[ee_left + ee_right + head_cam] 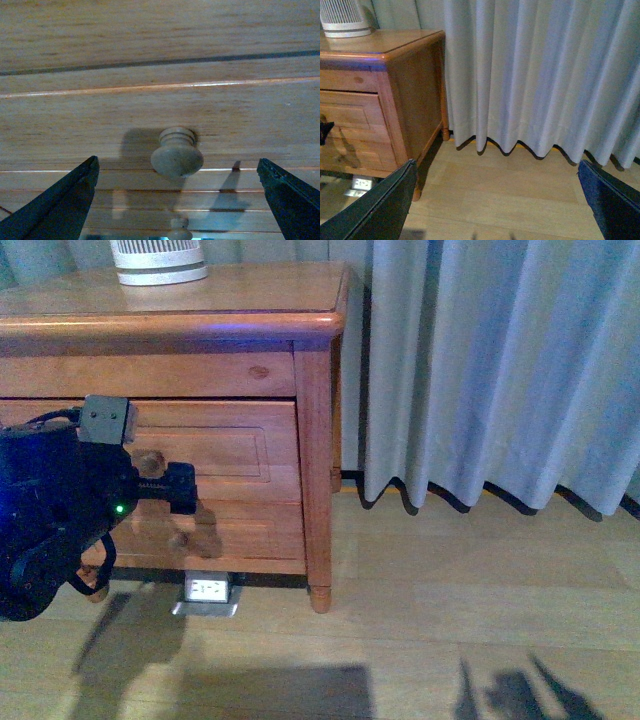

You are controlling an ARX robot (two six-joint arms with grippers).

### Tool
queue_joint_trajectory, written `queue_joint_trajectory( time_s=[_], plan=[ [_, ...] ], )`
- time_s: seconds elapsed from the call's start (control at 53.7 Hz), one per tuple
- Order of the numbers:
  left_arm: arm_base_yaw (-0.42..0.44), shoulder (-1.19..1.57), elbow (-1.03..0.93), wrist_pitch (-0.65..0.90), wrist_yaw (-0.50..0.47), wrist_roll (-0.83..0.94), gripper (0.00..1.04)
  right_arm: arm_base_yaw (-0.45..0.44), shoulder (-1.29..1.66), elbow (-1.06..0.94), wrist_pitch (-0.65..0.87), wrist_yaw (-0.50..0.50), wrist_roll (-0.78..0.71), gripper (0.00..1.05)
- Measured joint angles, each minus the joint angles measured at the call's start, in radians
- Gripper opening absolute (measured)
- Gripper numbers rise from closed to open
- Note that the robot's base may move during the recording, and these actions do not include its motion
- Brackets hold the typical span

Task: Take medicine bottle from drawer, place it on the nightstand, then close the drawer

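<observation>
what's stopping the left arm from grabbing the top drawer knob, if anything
Probably nothing, so likely yes. The left gripper is open and lined up on the knob of the shut drawer, with no object between its fingers and the knob.

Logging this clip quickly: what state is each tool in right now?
Left tool: open, drawer knob between its fingers, ungripped.
Right tool: open, holding nothing.
</observation>
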Motion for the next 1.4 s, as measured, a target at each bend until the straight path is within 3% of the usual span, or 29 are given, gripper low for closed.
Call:
queue_joint_trajectory(
  time_s=[0.037,0.075,0.28,0.41,0.894,1.398],
  plan=[
    [0.000,0.000,0.006,-0.004,0.001,0.001,0.98,0.000,0.000,0.000,0.000,0.000,0.000,0.98],
    [0.000,0.000,0.013,-0.008,0.002,0.004,0.91,0.000,0.000,0.000,0.000,0.000,0.000,0.98],
    [-0.002,0.000,0.026,-0.015,0.000,0.007,0.43,0.000,0.000,0.000,0.000,0.000,0.000,0.98],
    [-0.003,0.000,0.026,-0.016,-0.002,0.008,0.27,0.000,0.000,0.000,0.000,0.000,0.000,0.98],
    [-0.003,-0.006,-0.007,0.024,-0.012,0.003,0.25,0.000,0.000,0.000,0.000,0.000,0.000,0.98],
    [-0.065,-0.201,-0.497,0.237,-0.148,-0.005,0.25,0.000,0.000,0.000,0.000,0.000,0.000,0.98]
  ],
)
